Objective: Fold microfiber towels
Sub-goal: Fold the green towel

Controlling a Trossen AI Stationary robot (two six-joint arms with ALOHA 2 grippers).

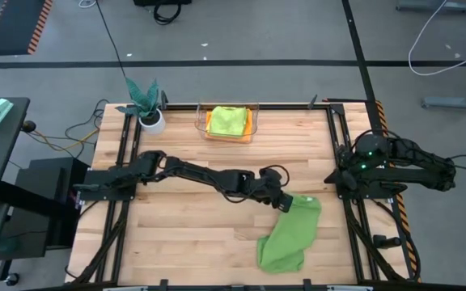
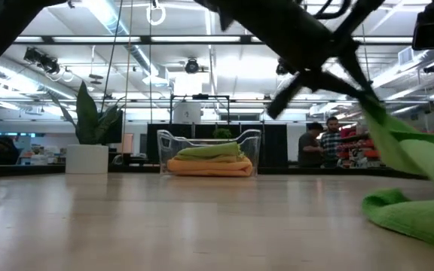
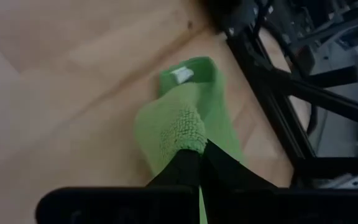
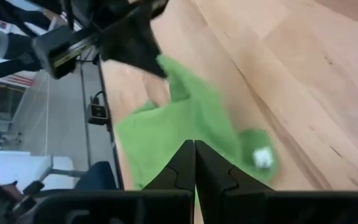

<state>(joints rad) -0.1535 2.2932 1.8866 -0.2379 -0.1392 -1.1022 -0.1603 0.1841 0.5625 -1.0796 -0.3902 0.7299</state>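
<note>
The larger mid-green towel (image 1: 291, 234) lies crumpled on the table, right of centre and toward the near edge. Its white tag (image 3: 182, 74) shows at one corner. My left gripper (image 1: 285, 200) reaches across from the table's left and is shut on the towel's far end. In the low view the towel (image 2: 413, 162) slopes down from that gripper to a heap on the table (image 2: 409, 211). My right gripper (image 1: 332, 176) waits at the table's right side, shut and empty, and it looks at the towel (image 4: 185, 124) from there. My left gripper pinches a bunched fold of the towel's far end (image 3: 182, 134) between its two fingers. How many layers it has, I cannot tell. The fingers come from above, slanting from the table's left. That end is lifted, and the rest hangs slack with its lower part on the table (image 1: 281, 255).
A clear bin (image 1: 202, 121) at the far middle holds folded lime-green, yellow and orange towels (image 1: 226, 121). A teal-leaved plant in a white pot (image 1: 148, 109) stands at the far left. Black frame rails (image 1: 342, 153) run along the table's sides. People stand in the room behind (image 2: 322, 143).
</note>
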